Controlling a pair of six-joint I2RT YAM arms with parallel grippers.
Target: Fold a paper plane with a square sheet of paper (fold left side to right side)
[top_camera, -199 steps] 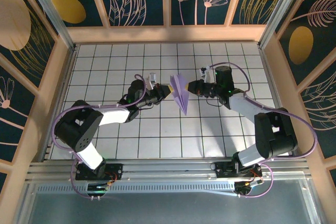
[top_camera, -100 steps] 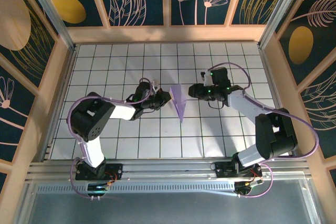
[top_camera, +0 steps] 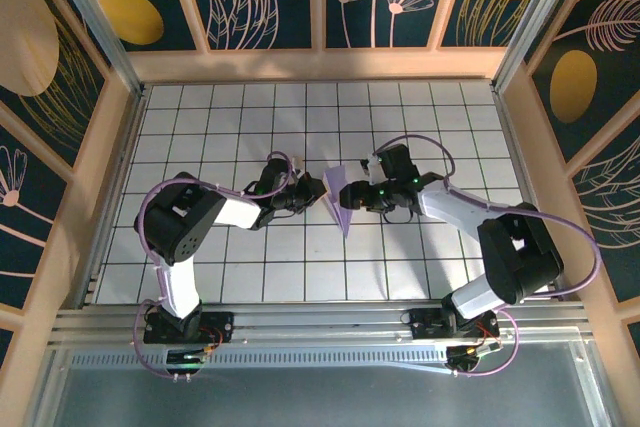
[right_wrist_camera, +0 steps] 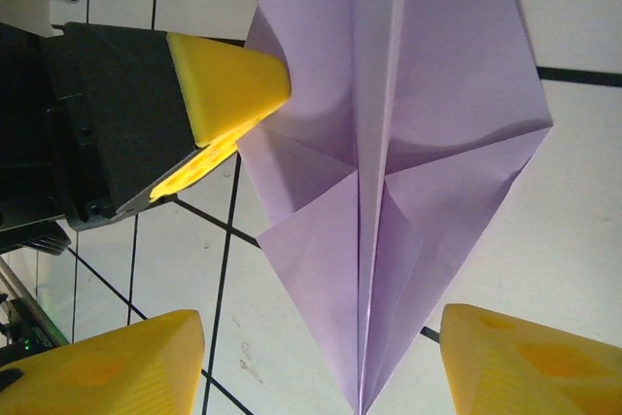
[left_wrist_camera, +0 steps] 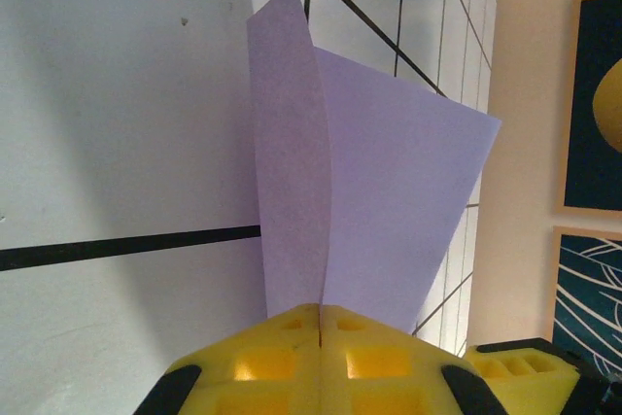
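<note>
Lavender paper plane (top_camera: 343,197) sits mid-table, standing up off the tiles between our two grippers. Left gripper (top_camera: 318,187) is clamped on its left edge, yellow pads (left_wrist_camera: 282,357) pressed together on the paper. Right gripper (top_camera: 355,197) has its jaws apart, the plane's pointed end lying between them with no contact visible. Surface is a white grid-tile table (top_camera: 200,267). Around it we see wood-framed walls (top_camera: 110,7), dark blue with gold plant motifs.

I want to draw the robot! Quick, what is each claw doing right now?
Left gripper: closed, pinching the paper plane.
Right gripper: open, holding nothing.
</note>
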